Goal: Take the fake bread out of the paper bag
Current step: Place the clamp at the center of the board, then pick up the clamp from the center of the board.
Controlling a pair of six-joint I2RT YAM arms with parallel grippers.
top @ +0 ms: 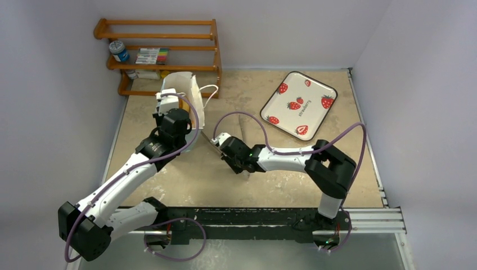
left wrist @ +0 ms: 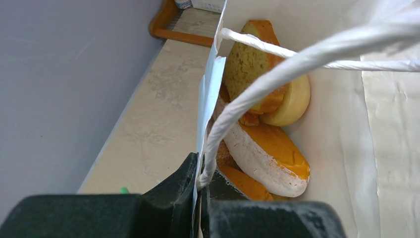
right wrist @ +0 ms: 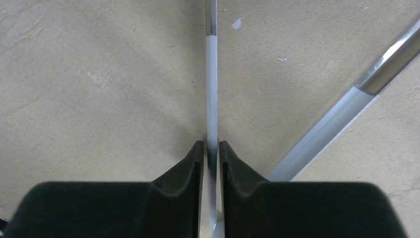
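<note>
The light blue paper bag point(top: 188, 93) stands at the back left, its white inside point(left wrist: 346, 148) facing the left wrist camera. Inside lie the fake bread pieces: a golden-brown toast slice point(left wrist: 247, 59), a pale rounded piece point(left wrist: 294, 101) and a long pale roll with an orange centre point(left wrist: 270, 153). My left gripper point(left wrist: 200, 173) is shut on the bag's side wall, next to a white cord handle point(left wrist: 297, 54). My right gripper point(right wrist: 211, 146) is low over the table, opening slightly around one thin arm point(right wrist: 211, 74) of metal tongs. The other arm point(right wrist: 337, 114) splays to the right.
A white strawberry-print tray point(top: 299, 104) lies at the back right. A wooden rack point(top: 163, 53) with a jar and markers stands against the back wall behind the bag. The right gripper point(top: 216, 142) is just right of the bag.
</note>
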